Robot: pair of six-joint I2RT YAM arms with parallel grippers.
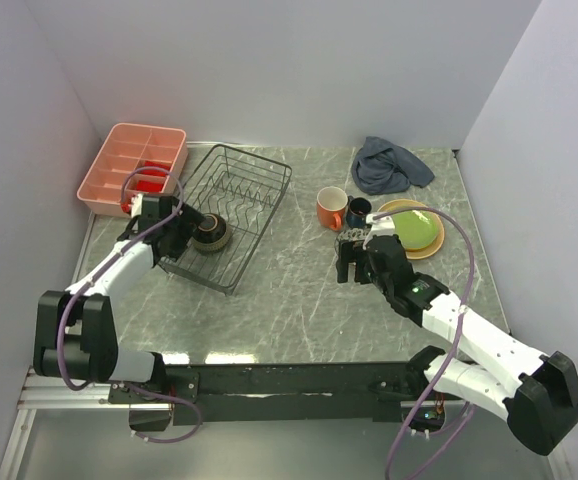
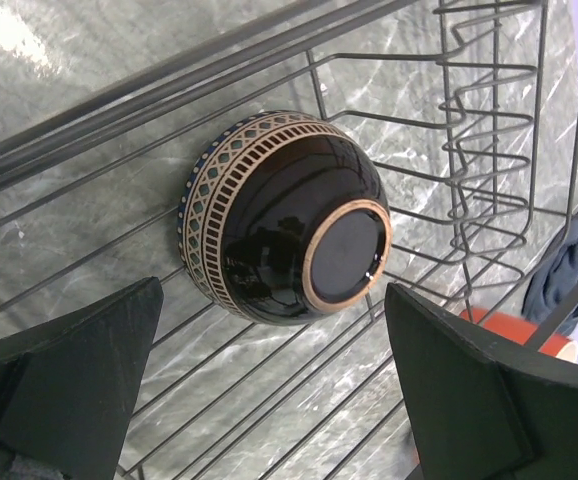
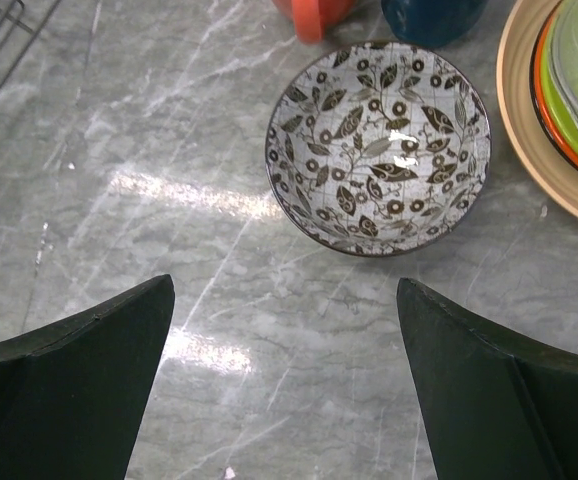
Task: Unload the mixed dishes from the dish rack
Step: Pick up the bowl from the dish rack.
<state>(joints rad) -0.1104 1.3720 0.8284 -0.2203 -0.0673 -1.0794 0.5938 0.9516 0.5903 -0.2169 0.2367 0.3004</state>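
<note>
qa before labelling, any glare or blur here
right wrist: glare streaks on the grey marble tabletop, a hotspot inside the leaf-patterned ceramic bowl; left wrist: tabletop washed out top left, glossy dark brown bowl mirrors light; top external: faint sheen, sharp

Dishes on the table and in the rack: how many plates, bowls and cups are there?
Plates: 2, the green plate on the tan plate
Bowls: 2, the dark bowl in the dish rack, and the leaf-patterned bowl outside it
Cups: 2, the orange mug and the blue cup
Total: 6
</note>
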